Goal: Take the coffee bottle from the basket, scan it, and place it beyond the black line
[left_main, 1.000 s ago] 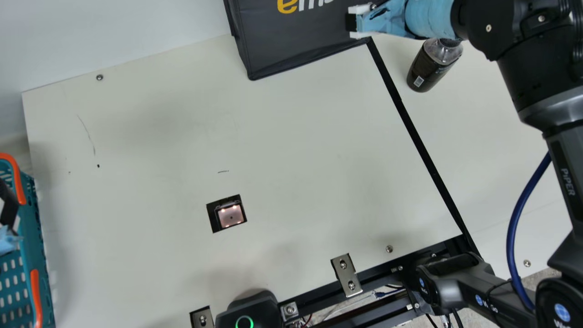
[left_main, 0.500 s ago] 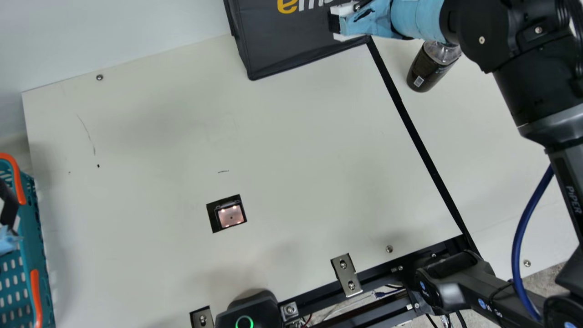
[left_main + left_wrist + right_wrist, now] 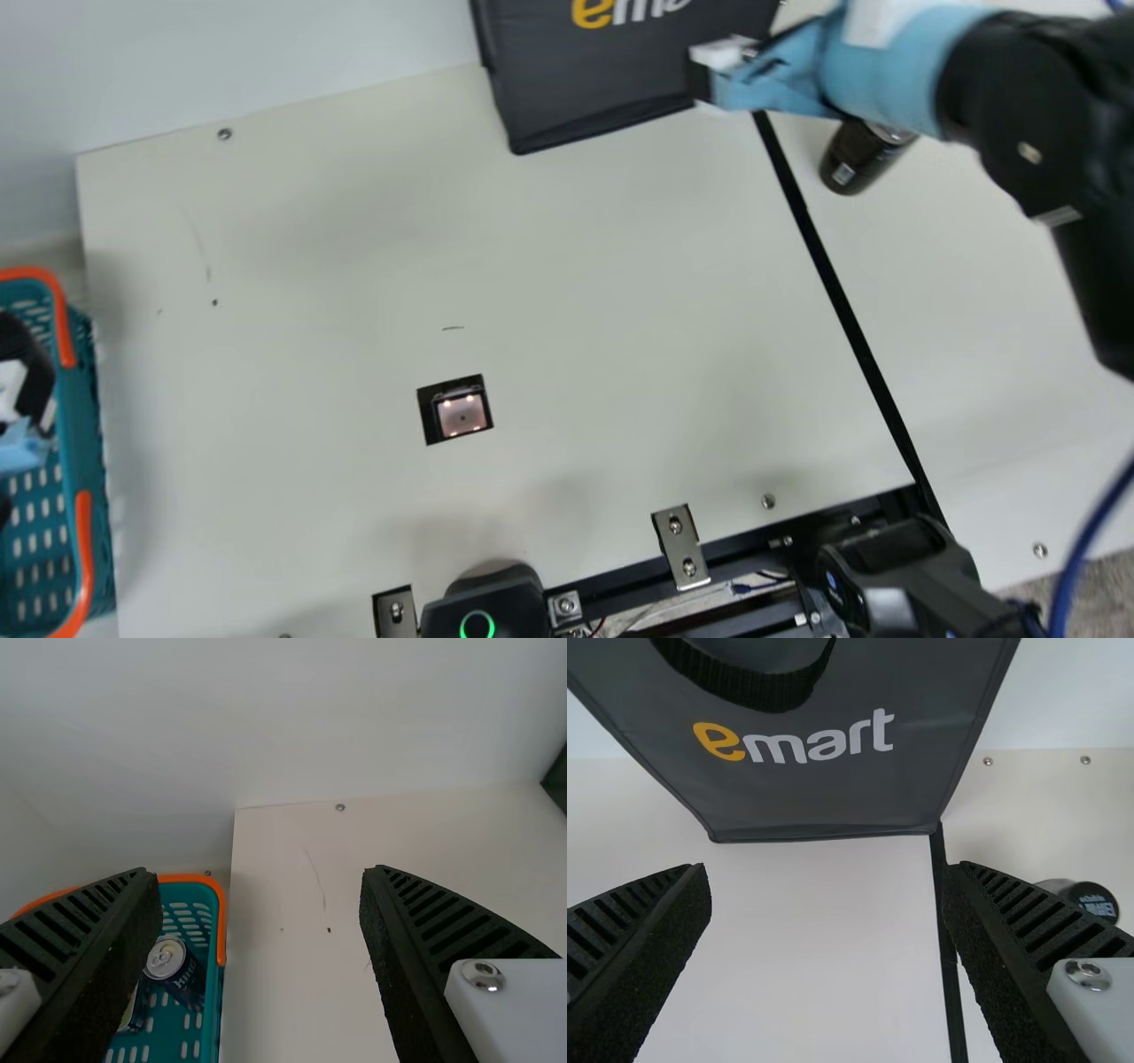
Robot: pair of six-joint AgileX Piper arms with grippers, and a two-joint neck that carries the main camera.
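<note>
While the left tool [image 3: 27,432] and right tool [image 3: 702,76] stand open, lettering [image 3: 778,749] marks the dark bag [image 3: 833,806].

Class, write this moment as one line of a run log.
dark-labelled plastic coffee bottle: beyond straight black line | right gripper: open, empty, near dark-grey fabric bag | left gripper: open, empty, by teal plastic basket

Bottle [image 3: 852,167] partly hidden behind right arm [image 3: 1032,115], basket [image 3: 86,434] cut off.

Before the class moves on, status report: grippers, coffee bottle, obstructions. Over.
Left gripper and right gripper open, empty. Coffee bottle beyond black line. Dark bag at line's far end.
</note>
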